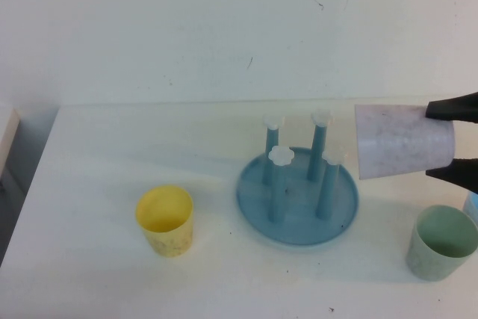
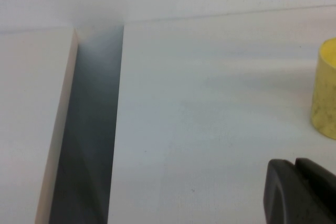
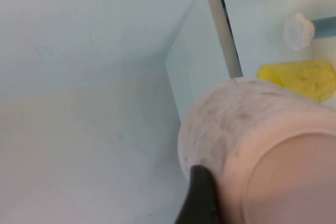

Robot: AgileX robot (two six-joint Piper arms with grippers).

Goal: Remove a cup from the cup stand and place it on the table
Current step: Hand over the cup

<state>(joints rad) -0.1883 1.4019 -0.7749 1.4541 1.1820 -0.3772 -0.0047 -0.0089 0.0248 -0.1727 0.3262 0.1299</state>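
The right gripper [image 1: 454, 140], cut off at the edge, pinches the speckled pink cup [image 1: 404, 141] sideways in the air, beside the blue cup stand [image 1: 297, 196]. The left gripper [image 2: 302, 192] is pressed together, low over the smooth white worktop [image 1: 97, 282], near the round yellow cup [image 2: 326, 90].

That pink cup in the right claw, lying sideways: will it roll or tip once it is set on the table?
Probably light: the right claw holds the pink cup aloft by its narrow end alone. Its round tapered wall would likely roll in a curve if laid sideways. Set mouth-down on the table, it should stand steady.
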